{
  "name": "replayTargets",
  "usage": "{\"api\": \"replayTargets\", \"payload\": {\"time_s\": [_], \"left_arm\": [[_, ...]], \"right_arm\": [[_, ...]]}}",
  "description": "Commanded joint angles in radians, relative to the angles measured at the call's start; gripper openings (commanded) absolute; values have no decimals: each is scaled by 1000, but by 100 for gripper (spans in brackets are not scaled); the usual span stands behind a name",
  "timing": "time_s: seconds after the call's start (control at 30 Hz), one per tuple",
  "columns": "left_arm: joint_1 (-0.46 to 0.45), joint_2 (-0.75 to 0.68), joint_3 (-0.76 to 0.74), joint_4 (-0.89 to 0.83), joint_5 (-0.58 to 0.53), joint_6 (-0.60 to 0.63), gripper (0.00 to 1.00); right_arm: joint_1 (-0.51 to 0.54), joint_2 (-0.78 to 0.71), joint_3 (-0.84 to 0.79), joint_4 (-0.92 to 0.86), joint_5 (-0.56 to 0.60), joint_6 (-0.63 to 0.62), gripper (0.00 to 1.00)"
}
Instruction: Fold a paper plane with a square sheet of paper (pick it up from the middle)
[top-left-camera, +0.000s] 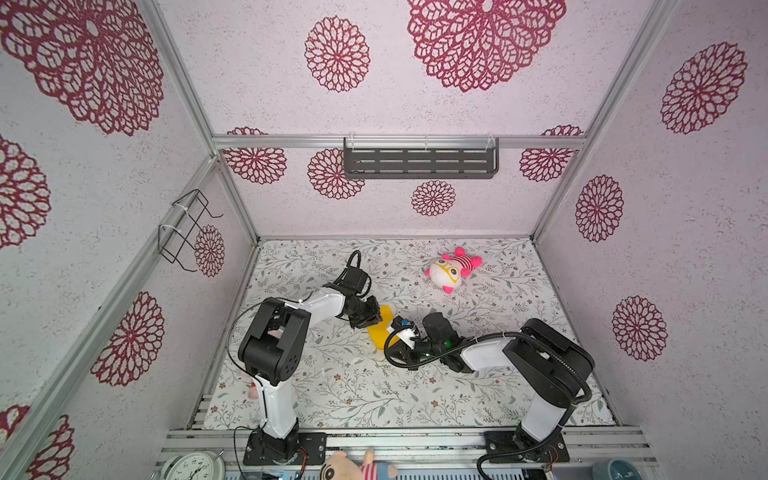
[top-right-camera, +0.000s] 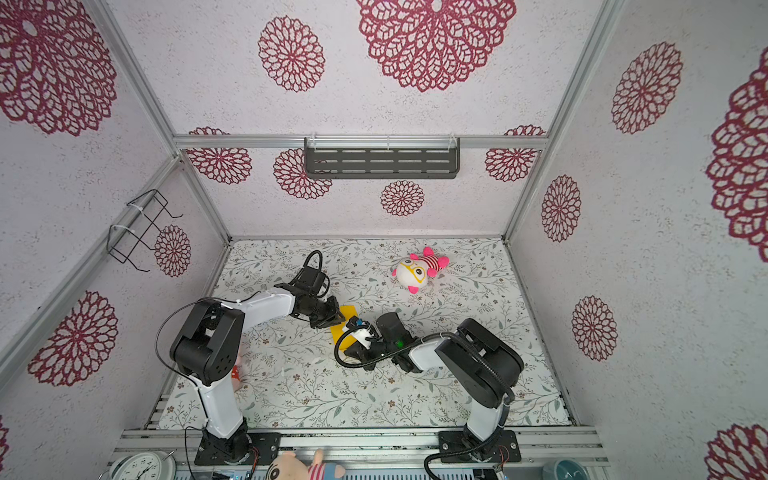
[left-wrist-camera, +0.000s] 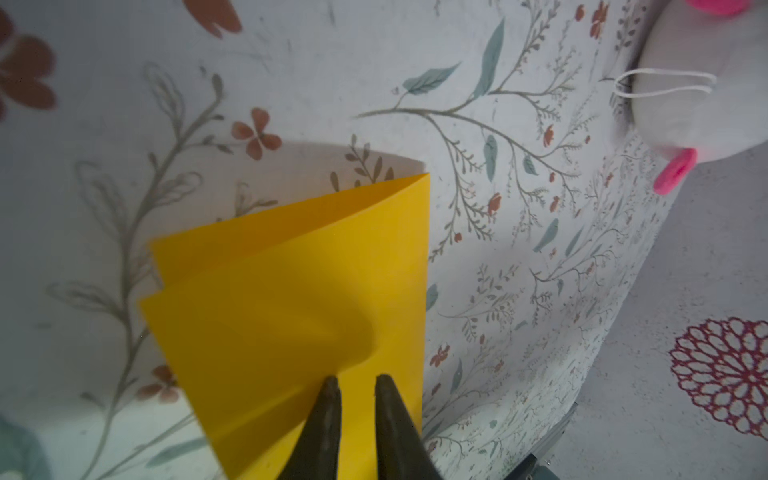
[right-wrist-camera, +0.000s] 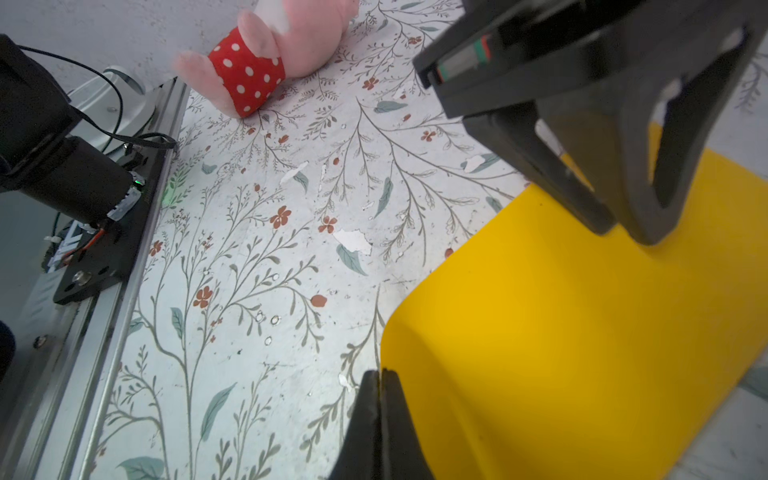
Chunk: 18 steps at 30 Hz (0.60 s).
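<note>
The square sheet of paper (top-left-camera: 380, 332) (top-right-camera: 348, 312) is yellow-orange and lies mid-table, folded loosely in two with its layers gaping (left-wrist-camera: 291, 291). One end bows up off the floral mat (right-wrist-camera: 582, 332). My left gripper (top-left-camera: 374, 321) (left-wrist-camera: 357, 380) is over the sheet's far end, its fingers a narrow gap apart with paper showing between them. The right wrist view shows this gripper (right-wrist-camera: 627, 232) tip-down on the sheet. My right gripper (top-left-camera: 390, 352) (right-wrist-camera: 380, 372) is shut at the sheet's near edge, which runs into its closed tips. No paper plane is in view.
A pink-and-white plush toy (top-left-camera: 453, 270) (left-wrist-camera: 685, 104) lies at the back right. A pink plush in red polka dots (right-wrist-camera: 266, 54) lies by the left arm's base. A dark shelf (top-left-camera: 419, 162) hangs on the back wall and a wire rack (top-left-camera: 187, 228) on the left wall.
</note>
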Motion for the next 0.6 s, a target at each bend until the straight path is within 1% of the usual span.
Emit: {"api": "replayTargets", "payload": {"time_s": [0.0,0.03,0.07,0.17,0.27,0.47,0.57], "left_arm": [[-8,26,39,-58,-32,55,14],[-9,25,45,-66,-35,59,13],[-8,67,48,-70,-37,64,12],[-10,88,55,-92,-41,79,9],[-10,95,55,-105,-56,89,5],[-10,100,56,-112,-71,104,0],[-10,102,56,-110,-72,104,0]], "right_arm": [[6,10,46,-7,-18,38,0],[6,13,57,-28,-4,44,0],[5,16,68,-47,10,50,0],[4,25,99,-100,59,69,0],[3,25,117,-132,105,90,0],[-8,27,148,-164,177,155,0],[-8,29,164,-185,217,182,0]]}}
